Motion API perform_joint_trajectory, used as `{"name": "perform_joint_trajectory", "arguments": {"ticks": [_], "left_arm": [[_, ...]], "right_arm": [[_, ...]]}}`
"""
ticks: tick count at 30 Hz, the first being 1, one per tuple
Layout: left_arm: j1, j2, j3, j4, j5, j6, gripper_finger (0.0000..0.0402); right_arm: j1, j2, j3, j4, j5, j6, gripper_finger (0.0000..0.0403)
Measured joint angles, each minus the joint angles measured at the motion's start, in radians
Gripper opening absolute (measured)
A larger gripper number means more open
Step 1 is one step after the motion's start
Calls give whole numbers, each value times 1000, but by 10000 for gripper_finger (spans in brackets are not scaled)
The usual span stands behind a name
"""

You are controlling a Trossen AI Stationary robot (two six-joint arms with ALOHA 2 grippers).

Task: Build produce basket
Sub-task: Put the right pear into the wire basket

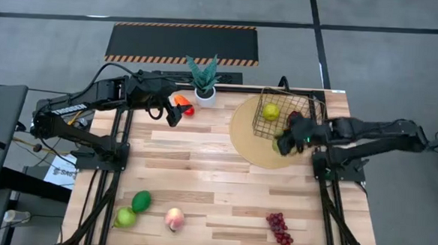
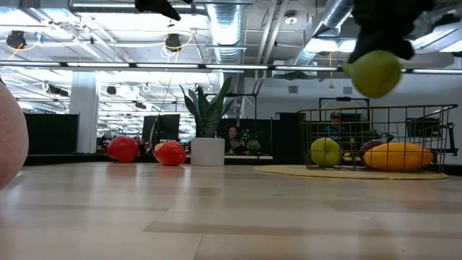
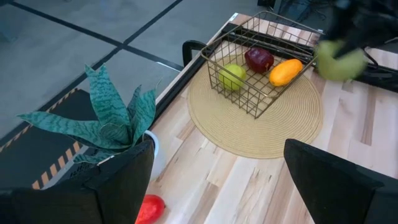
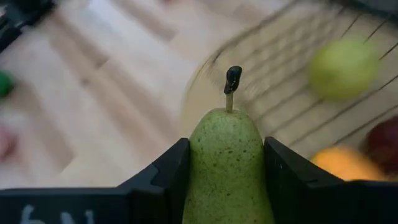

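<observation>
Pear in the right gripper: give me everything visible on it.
The pear is yellow-green with fine dark speckles, a matte toy-like skin and a thin stalk with a dark tip. The right gripper is shut on it, one finger on each flank, stalk pointing away from the wrist. It hangs clear of the table, beside the basket, above the round mat's edge.

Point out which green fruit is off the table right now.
The pear, shut in the right gripper and held in the air beside the basket. The green apple lies inside the basket; the avocado and second green pear rest on the table.
</observation>
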Motion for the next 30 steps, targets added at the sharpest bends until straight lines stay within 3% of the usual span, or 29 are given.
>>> {"name": "perform_joint_trajectory", "arguments": {"ticks": [6, 12, 20, 30], "left_arm": [[0, 0, 0, 0, 0, 0, 348], [0, 0, 0, -3, -1, -1, 348], [0, 0, 0, -5, -2, -1, 348], [0, 0, 0, -8, -3, -2, 348]], "right_arm": [[-270, 58, 77, 0, -3, -341, 177], [-446, 184, 137, 4, -53, -652, 177], [-520, 369, 143, 0, -145, -918, 177], [-522, 515, 143, 0, -243, -1020, 186]]}}
